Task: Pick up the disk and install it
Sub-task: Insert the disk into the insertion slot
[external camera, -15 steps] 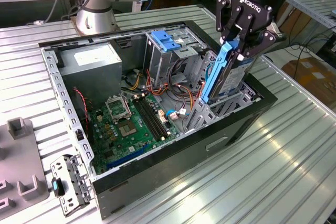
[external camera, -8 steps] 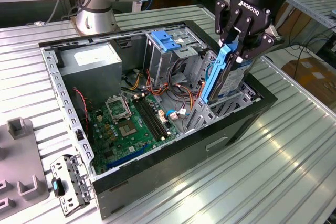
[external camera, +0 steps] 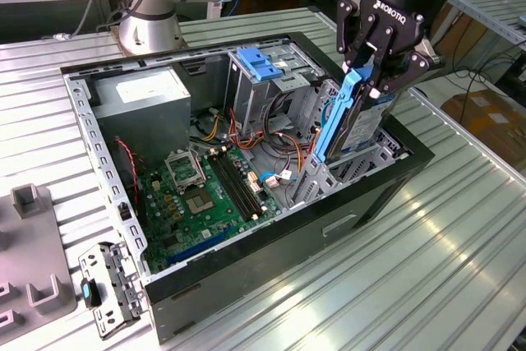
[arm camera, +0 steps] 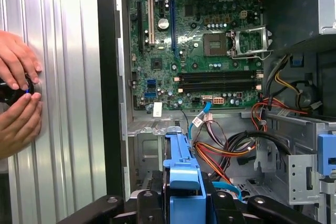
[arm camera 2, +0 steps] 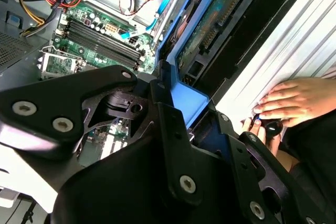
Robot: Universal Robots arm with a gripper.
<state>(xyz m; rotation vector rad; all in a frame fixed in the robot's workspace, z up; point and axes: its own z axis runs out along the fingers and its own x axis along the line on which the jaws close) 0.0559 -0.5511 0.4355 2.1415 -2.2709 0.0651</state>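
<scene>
One gripper (external camera: 368,76), matte black with bolted linkage arms, hangs over the open computer case (external camera: 246,262). Its fingers are closed narrowly on the top edge of the disk (external camera: 337,125). The disk is a flat slab of grey metal edged by a smooth bright blue plastic carrier rail. It stands upright on its edge, with its lower part down inside the perforated sheet-metal drive cage at the exterior view's right end of the case. How deep it sits in the cage is hard to judge, since the cage walls hide its lower edge.

In the second wrist view the gripper (arm camera 2: 191,107) pinches the blue rail, and the disk (arm camera 2: 210,30) shows a green circuit board on one face. In the first wrist view the gripper (arm camera: 185,204) clasps the boxy blue end of the disk (arm camera: 184,174).

The case is a black-rimmed tower lying on its side on a ribbed aluminium table (external camera: 460,228). Inside it lie a green motherboard (external camera: 205,195) with long black memory slots, a plain grey power supply box (external camera: 148,96) and loose orange and red cables (external camera: 300,154). A blue ribbed latch (external camera: 259,62) tops the tall bay.

A person's hands (arm camera: 18,93) rest on the table beside the case, touching a small black round object (arm camera: 10,90).
</scene>
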